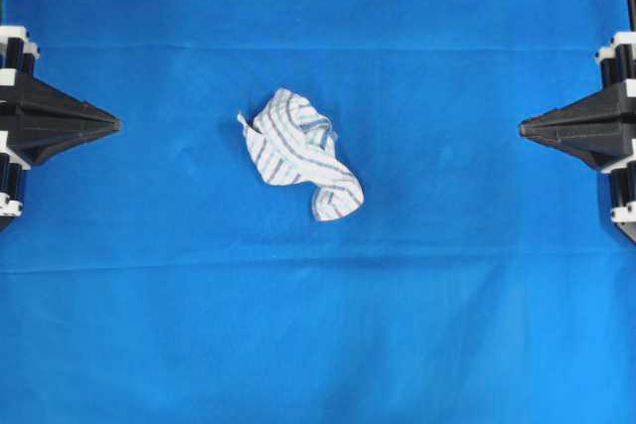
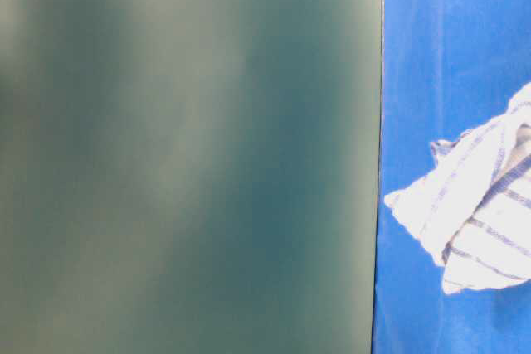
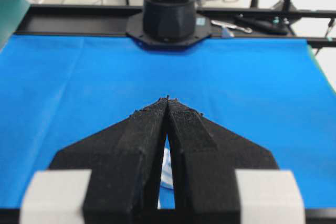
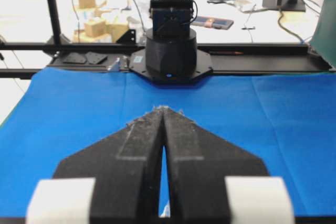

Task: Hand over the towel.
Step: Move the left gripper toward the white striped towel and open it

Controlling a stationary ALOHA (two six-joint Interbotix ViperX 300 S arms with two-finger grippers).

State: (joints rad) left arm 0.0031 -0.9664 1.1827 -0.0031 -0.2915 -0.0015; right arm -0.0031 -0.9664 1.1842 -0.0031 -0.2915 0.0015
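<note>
We see the towel (image 1: 300,153), white with thin blue and grey stripes, lying crumpled near the middle of the blue sheet (image 1: 467,325) that covers the tabletop, a little nearer the left arm's side. The left hand (image 1: 115,125) rests at its edge of the overhead view, its fingers pressed together at the tips and holding nothing. The right hand (image 1: 523,127) sits opposite, likewise closed and empty. Both stand well apart from the towel. In the table-level view we find a blurred grey-green surface (image 2: 191,155) filling most of the picture, with the towel (image 2: 477,221) at the right edge.
</note>
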